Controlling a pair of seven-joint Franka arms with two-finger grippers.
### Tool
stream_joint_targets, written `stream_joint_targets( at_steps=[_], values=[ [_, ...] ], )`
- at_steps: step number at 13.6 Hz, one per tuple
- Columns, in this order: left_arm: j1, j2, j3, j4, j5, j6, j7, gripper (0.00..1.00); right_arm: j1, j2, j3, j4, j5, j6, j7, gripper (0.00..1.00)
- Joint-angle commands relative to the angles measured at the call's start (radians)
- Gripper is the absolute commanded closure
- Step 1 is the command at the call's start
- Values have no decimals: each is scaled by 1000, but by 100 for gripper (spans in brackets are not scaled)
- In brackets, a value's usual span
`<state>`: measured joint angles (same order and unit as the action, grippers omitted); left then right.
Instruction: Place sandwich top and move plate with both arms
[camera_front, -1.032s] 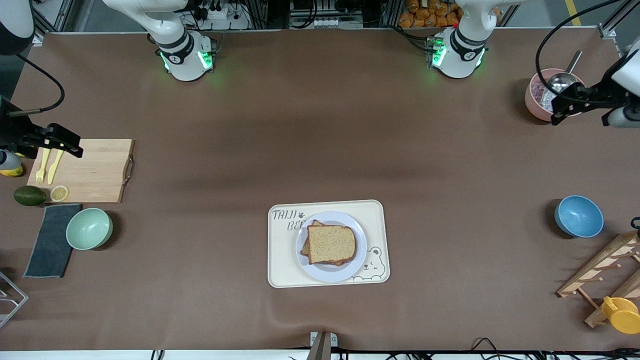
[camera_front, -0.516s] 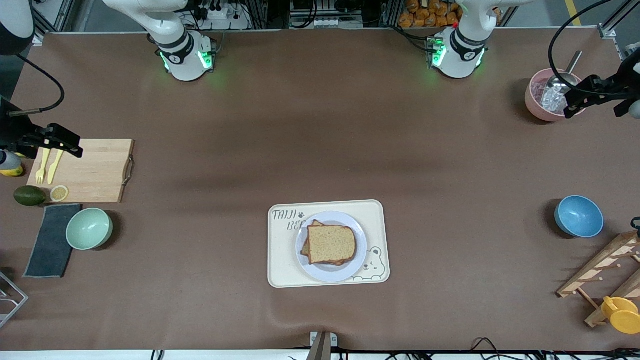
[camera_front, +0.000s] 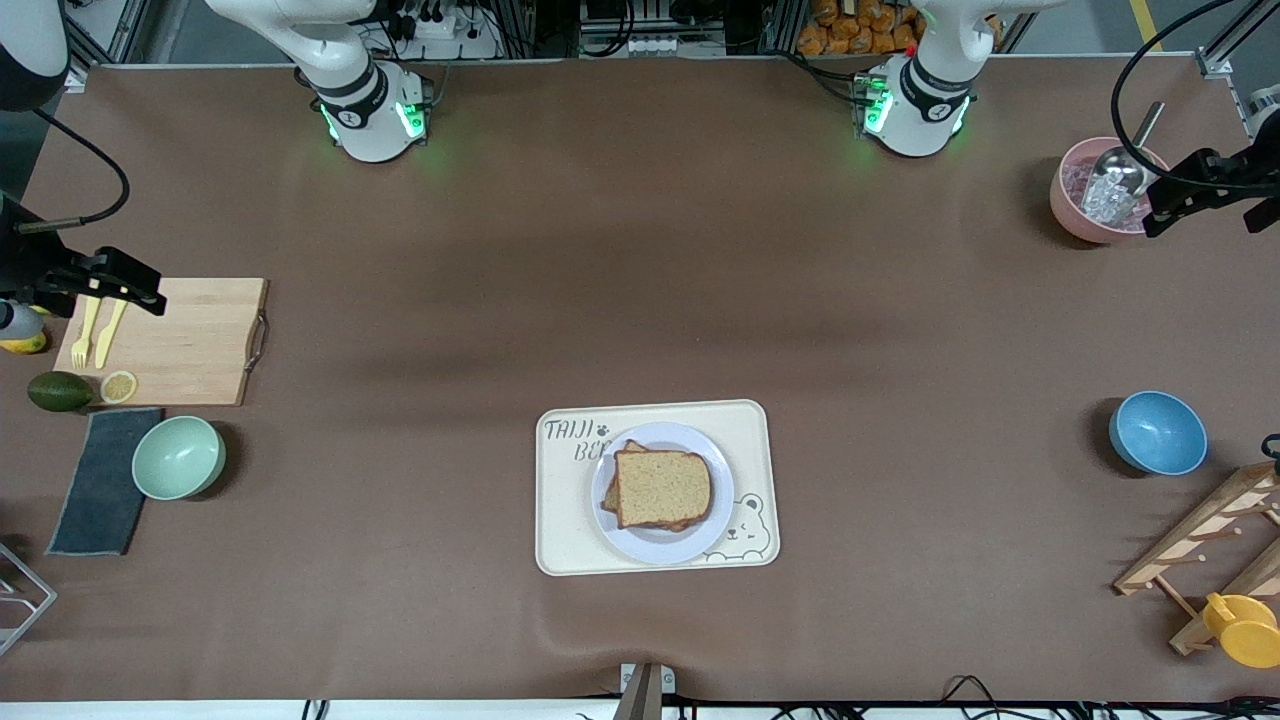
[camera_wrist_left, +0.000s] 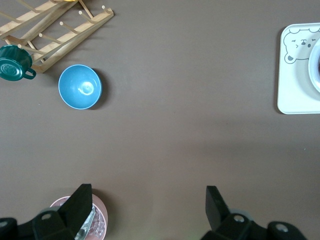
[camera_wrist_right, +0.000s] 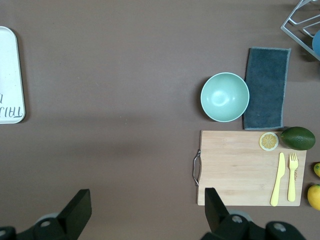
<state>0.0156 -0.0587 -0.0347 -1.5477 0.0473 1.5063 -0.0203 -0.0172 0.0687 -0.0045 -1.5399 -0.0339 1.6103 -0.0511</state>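
Observation:
The sandwich top, a plain brown bread slice, lies on a stack on the pale round plate. The plate sits on a cream bear tray, near the front camera at mid-table. My left gripper hangs open and empty over the table's left-arm end, beside a pink bowl. In the left wrist view, the left gripper has wide-apart fingers and the plate's rim shows at the edge. My right gripper hangs open and empty over the cutting board's end; its fingers also stand wide in the right wrist view.
A pink bowl with a metal scoop, a blue bowl and a wooden rack stand at the left arm's end. At the right arm's end are a cutting board with yellow cutlery, an avocado, a green bowl and a grey cloth.
My left gripper has drawn back from over the pink bowl toward the table's edge at the left arm's end. The right arm, sandwich and plate have not moved.

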Motion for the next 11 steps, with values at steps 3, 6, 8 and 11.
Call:
stream_joint_targets(
  at_steps=[3,6,8,11],
  values=[
    [-17,26,-8,28,-17,-15,-4,0,-6,-1,6,-2,-8,0,13,0],
    [-13,37,-10,21,-58,-15,-6,0,-6,-1,6,-2,-8,0,13,0],
    [-14,39,-10,20,-64,-17,-6,0,-3,-1,6,-2,-8,0,13,0],
    [-16,39,-34,18,-63,-18,-33,0,-4,-1,6,-2,-8,0,13,0]
  ],
)
